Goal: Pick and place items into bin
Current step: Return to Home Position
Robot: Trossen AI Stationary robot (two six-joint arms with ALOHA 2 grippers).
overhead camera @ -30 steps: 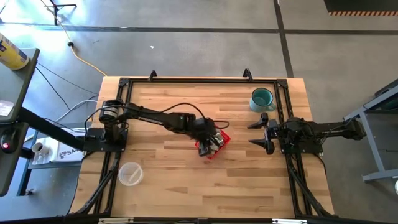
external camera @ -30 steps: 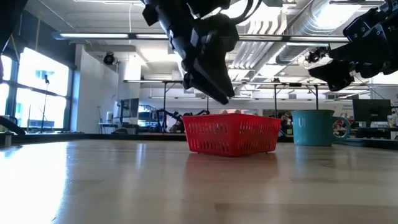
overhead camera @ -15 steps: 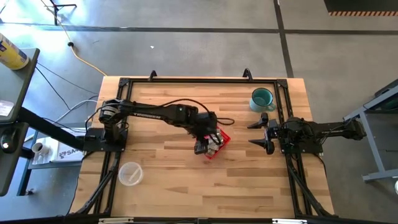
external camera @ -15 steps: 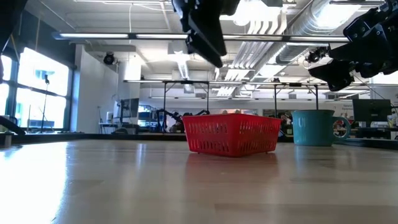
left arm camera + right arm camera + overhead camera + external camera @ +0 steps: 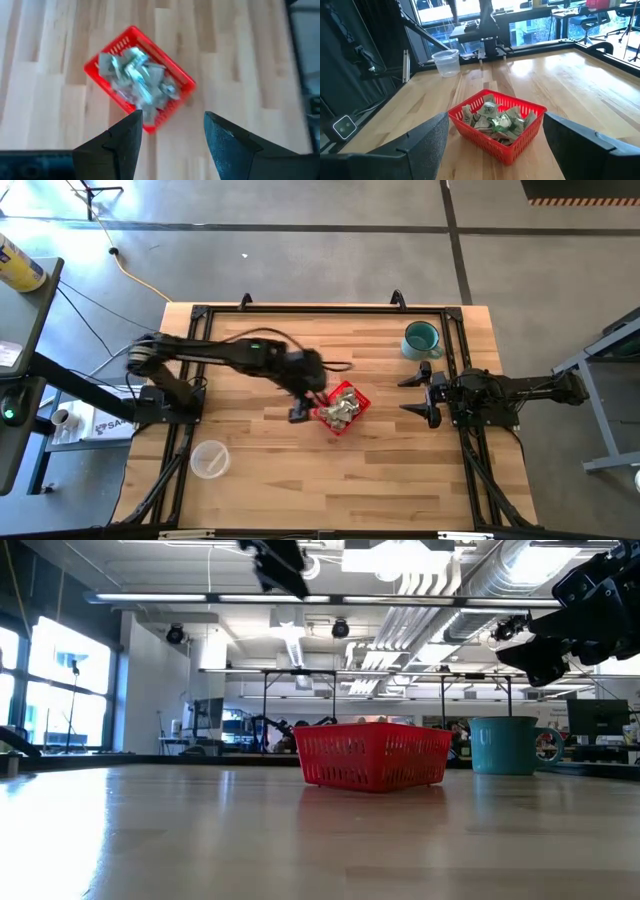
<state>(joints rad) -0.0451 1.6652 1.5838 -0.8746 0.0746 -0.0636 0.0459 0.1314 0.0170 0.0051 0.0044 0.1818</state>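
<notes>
Packets (image 5: 340, 406), pale green-and-white and wrinkled, lie heaped in the small red plastic mesh basket (image 5: 370, 760) at the middle of the pale wooden table (image 5: 270, 490). None shows loose on the boards, so the sorting looks finished. The left gripper (image 5: 172, 120) hangs high just left of the basket, fingers spread and empty, apparently lifted to clear its rim. The right gripper (image 5: 408, 395) waits to the right, fingers parted, holding nothing. A teal ceramic mug (image 5: 421, 339) stands far right and a clear plastic cup (image 5: 209, 459) near left, both well apart from the basket. Nothing appears to block either arm.
</notes>
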